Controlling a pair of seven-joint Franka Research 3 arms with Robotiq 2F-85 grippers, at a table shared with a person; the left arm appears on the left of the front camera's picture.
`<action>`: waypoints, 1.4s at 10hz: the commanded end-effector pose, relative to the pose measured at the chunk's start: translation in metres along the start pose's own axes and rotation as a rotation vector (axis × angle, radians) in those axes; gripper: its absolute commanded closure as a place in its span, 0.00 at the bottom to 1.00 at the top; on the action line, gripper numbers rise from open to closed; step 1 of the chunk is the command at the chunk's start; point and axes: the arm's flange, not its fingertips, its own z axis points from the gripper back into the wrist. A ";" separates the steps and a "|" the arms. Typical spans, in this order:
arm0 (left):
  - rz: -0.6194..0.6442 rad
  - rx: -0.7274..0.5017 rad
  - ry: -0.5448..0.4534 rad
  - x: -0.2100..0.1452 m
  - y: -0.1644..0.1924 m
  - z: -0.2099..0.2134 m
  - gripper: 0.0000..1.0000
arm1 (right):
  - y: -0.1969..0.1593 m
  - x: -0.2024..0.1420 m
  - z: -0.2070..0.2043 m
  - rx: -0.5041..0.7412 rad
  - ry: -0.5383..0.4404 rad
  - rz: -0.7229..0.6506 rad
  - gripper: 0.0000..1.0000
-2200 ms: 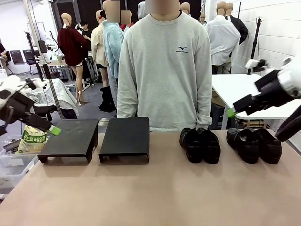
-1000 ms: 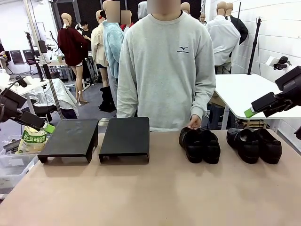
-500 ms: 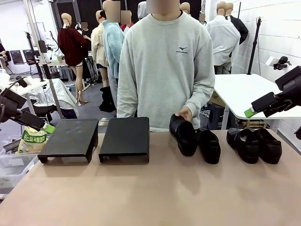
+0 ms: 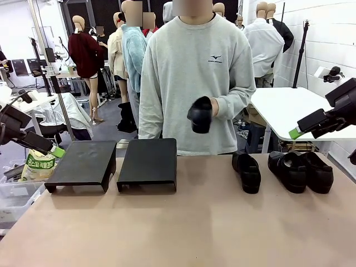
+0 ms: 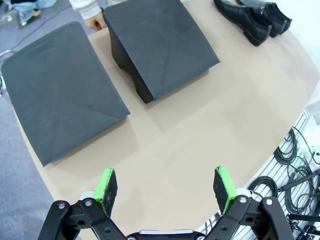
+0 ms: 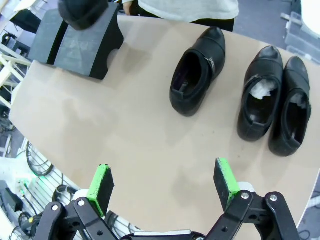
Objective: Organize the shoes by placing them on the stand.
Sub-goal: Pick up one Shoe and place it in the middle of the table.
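Observation:
A person across the table holds one black shoe (image 4: 200, 114) up at chest height; the same shoe (image 6: 82, 12) hangs above the stands in the right wrist view. Its mate (image 4: 246, 171) (image 6: 197, 70) lies alone on the table. Two more shoes (image 4: 300, 171) (image 6: 260, 100) sit side by side at the far right. Two black sloped stands (image 4: 83, 164) (image 4: 149, 162) (image 5: 60, 90) (image 5: 160, 45) hold nothing. My left gripper (image 4: 58, 151) (image 5: 165, 185) hovers open off the table's left edge. My right gripper (image 4: 295, 132) (image 6: 163, 181) hangs open, high at the right, away from the shoes.
A snack bag (image 4: 39, 166) sits in a clear bin left of the table. A white table (image 4: 283, 105) stands behind my right arm. The near half of the tan tabletop (image 4: 183, 228) is bare. Cables (image 5: 295, 165) hang below the table edge.
The person's hand took the left shoe of the middle pair and lifted it from the table to chest height. My right arm pulled back outward earlier, and both arms have since stayed still.

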 end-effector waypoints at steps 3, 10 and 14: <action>-0.015 -0.009 -0.003 -0.001 0.002 0.002 0.00 | 0.000 0.002 -0.002 0.021 -0.019 0.003 0.00; -0.015 -0.009 -0.003 -0.001 0.002 0.002 0.00 | -0.001 0.001 -0.001 -0.010 0.024 -0.023 0.00; -0.015 -0.009 -0.003 -0.001 0.002 0.002 0.00 | -0.047 0.040 -0.012 -0.140 0.063 -0.118 0.00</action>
